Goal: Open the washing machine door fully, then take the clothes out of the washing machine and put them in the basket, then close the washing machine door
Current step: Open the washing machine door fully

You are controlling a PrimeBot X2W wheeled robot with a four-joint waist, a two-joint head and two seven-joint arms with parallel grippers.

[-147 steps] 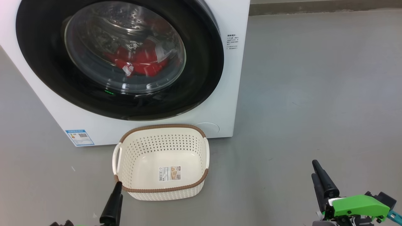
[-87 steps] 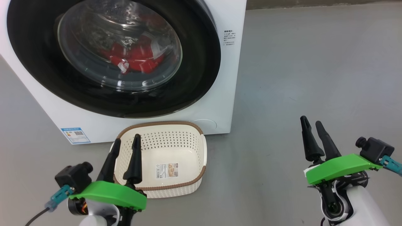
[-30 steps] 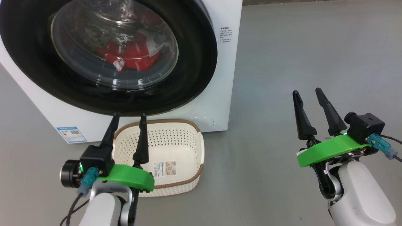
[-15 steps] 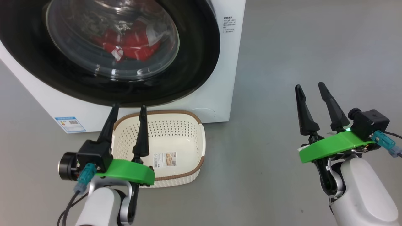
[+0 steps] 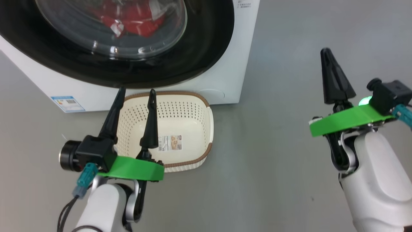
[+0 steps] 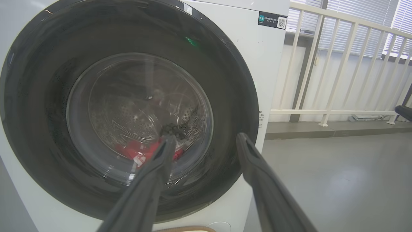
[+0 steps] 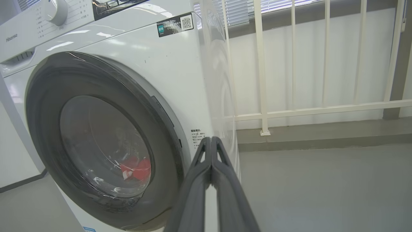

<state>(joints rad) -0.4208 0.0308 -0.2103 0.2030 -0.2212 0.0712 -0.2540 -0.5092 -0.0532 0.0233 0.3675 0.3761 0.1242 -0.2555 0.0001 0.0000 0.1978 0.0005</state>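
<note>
Floor [image 5: 273,129]: basket [image 5: 180,112] below wide-spread left claw [image 5: 136,90].
Right claw [image 5: 326,53]: pinched shut, empty.
Washing machine door [image 5: 206,48]: slightly ajar, leftward; hook its rim next.

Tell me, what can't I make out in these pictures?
- clothes: blurred by the curved glass of the washing machine door, every view; number unclear.
- basket: head view, left side hidden behind the left gripper.
- blue-bordered label: head view, print too small to read.
</note>
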